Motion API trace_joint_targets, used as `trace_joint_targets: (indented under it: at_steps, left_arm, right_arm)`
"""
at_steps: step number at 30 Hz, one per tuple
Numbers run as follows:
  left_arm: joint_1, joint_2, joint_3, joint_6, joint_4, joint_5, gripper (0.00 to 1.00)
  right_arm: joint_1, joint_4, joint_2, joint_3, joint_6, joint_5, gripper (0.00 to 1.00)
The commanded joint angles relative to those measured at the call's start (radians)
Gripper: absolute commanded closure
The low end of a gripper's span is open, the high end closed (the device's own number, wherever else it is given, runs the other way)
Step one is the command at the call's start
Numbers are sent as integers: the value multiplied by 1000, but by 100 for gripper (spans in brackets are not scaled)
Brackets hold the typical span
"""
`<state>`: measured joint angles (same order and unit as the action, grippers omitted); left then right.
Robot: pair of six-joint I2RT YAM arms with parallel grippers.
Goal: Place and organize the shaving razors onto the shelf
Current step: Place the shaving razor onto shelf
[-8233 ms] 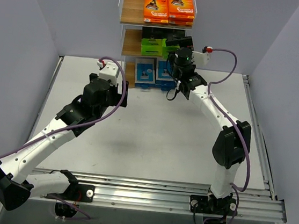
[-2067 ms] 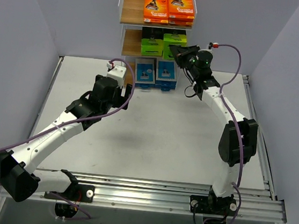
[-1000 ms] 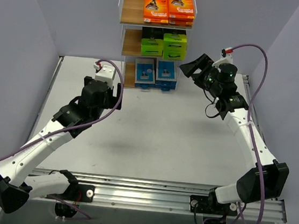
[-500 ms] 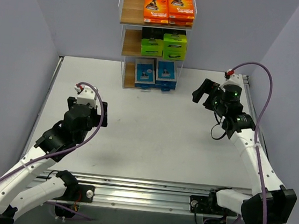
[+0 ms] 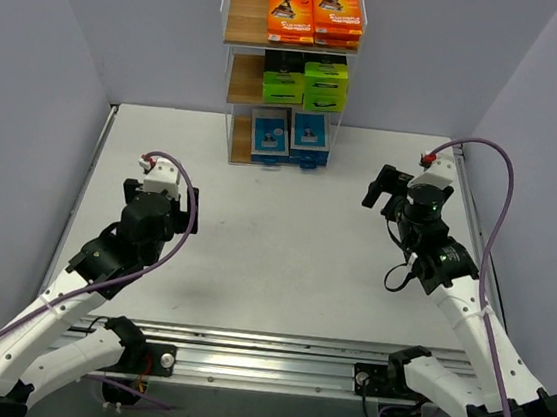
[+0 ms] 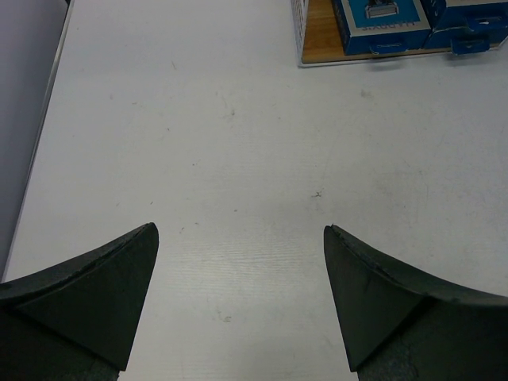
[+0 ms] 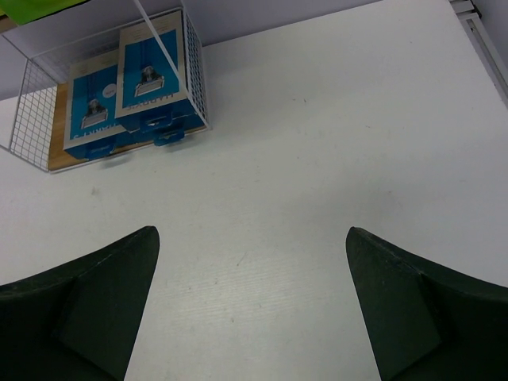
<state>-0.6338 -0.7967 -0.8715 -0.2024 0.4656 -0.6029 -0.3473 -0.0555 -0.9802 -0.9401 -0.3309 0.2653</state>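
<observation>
The shelf (image 5: 242, 19) stands at the far middle of the table. Orange shaving razors (image 5: 316, 14) fill its top tier, black-and-green ones (image 5: 305, 83) the middle tier, and blue-and-white ones (image 5: 290, 135) the bottom. My left gripper (image 5: 171, 196) hovers open and empty over the left of the table, well short of the shelf. In the left wrist view the gripper (image 6: 239, 228) frames bare table, with the blue razors (image 6: 381, 20) at the top edge. My right gripper (image 5: 390, 186) is open and empty to the shelf's right. The right wrist view has that gripper (image 7: 250, 230) and the blue razors (image 7: 131, 91) behind the shelf's wire side (image 7: 32, 119).
Grey walls close in the white table (image 5: 285, 239) on the left, right and back. A metal rail (image 5: 292, 356) carrying both arm bases runs along the near edge, and another strip (image 5: 473, 221) lines the table's right side.
Both arms have pulled back from the shelf towards the near side, the left one to the left and the right one to the right. Both grippers stay empty.
</observation>
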Motion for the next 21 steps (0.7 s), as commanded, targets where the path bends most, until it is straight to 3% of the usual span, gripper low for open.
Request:
trace_joint_targets:
  at_steps: [1, 9, 21]
  left_arm:
    - [16, -4, -29, 14, -22, -20, 6]
    - [22, 13, -21, 20, -25, -35, 6]
    - [60, -1, -24, 23, -36, 9, 6]
  right_arm:
    - [-15, 23, -1, 4, 21, 84, 0]
    - [-15, -20, -103, -25, -11, 86, 0]
    - [-13, 8, -84, -8, -17, 84, 0]
